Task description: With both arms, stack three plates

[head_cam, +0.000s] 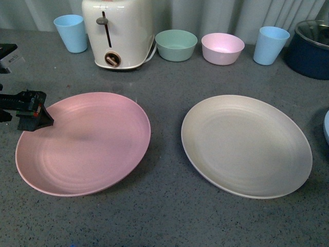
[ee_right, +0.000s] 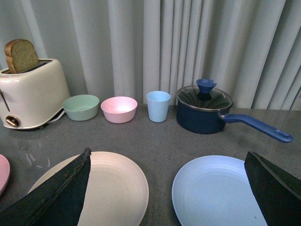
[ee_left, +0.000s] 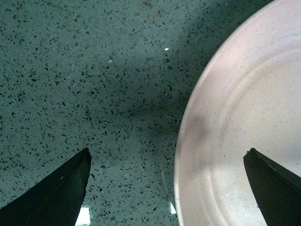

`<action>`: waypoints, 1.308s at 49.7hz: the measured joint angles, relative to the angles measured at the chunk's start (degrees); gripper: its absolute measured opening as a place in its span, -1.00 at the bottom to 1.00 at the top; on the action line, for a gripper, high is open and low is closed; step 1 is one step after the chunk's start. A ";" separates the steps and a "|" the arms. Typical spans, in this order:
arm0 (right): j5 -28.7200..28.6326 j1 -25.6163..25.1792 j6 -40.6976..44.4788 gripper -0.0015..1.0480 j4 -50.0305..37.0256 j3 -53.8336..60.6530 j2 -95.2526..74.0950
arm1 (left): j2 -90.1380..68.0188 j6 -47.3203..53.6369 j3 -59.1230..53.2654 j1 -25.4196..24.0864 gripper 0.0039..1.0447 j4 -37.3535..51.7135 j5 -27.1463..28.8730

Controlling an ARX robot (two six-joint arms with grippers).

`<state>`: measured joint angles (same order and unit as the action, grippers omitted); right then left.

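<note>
Left pincer [ee_left: 168,153], spread, is straddling the rim of the pink plate [head_cam: 85,144], far side from the beige plate [head_cam: 247,144]; probably light, rigid, slick, so pinch the rim.

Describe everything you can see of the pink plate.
The pink plate is large, round, shallow and matte, with faint concentric rings and fine speckles. It lies right way up and empty on the grey speckled counter, left of the beige plate, with a gap between them. The open left hand straddles its left rim, one finger over the plate and one over the counter; whether it touches the plate I cannot tell.
</note>
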<state>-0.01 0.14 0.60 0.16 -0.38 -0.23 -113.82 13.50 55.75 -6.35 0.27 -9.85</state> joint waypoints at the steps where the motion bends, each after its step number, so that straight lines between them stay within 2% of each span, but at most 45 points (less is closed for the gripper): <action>1: 0.00 0.00 0.00 0.85 0.00 0.00 0.00 | -0.17 0.00 0.13 0.00 0.87 0.00 0.07; 39: -0.02 0.00 0.00 0.85 0.00 0.00 0.00 | -3.87 0.94 2.86 -0.61 0.85 -1.77 -0.15; 49: -0.02 0.00 0.00 0.85 0.00 0.00 0.00 | -4.22 1.51 2.82 -0.26 0.32 -1.95 0.83; 58: -0.02 0.00 0.00 0.85 0.00 0.00 0.00 | -4.35 1.99 2.73 0.66 -0.40 -2.05 1.73; 65: 0.00 0.00 0.00 0.85 0.00 0.00 0.00 | -3.58 1.70 2.67 0.83 -0.83 -2.62 0.70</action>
<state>-0.01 0.14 0.60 0.16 -0.38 -0.23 -117.40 15.20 58.41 -5.52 -2.35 -9.15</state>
